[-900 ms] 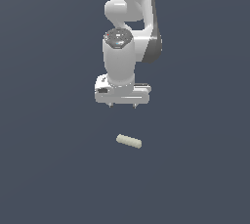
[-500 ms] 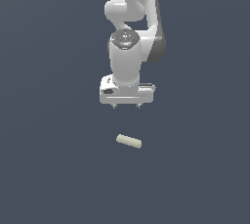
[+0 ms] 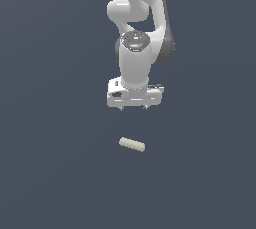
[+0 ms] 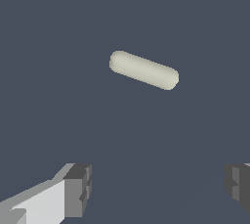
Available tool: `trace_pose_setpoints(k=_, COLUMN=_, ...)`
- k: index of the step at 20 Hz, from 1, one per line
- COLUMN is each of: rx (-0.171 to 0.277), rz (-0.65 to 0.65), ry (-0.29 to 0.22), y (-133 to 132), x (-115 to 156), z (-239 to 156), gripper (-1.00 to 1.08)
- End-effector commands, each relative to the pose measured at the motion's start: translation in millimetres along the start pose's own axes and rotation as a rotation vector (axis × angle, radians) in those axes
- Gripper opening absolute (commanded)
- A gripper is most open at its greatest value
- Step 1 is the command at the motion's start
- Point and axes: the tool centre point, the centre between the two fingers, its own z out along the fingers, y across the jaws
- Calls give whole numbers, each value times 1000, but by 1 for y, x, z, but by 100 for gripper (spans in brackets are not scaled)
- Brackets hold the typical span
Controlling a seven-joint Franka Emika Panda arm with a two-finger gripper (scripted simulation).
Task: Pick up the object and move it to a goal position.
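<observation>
The peg [image 3: 132, 144] lies flat below the claw [image 3: 134, 107], apart from it. Its long axis runs slightly skewed to the line between the fingers [image 4: 78, 190]. The claw is spread wide, holding nothing.

Dark floor [image 3: 55, 173] (cream peg [image 3: 132, 144] flat)

bare floor [image 3: 60, 173] around peg [image 3: 132, 144], hand [image 3: 134, 108] above, unobstructed
</observation>
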Motion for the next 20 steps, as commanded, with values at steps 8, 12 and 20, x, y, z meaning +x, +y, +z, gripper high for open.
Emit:
trace_pose_setpoints(k=8, rx=-6, rz=-107, ry=-2, y=0, x=9, z=7, gripper=100)
trace_pose_setpoints(k=12, rx=-10, rz=-191, ry=-3, y=0, x=17, z=13, gripper=100)
trace_pose_setpoints(k=20, rx=-18, rz=-413, ry=-7, y=1, x=35, z=30, gripper=100)
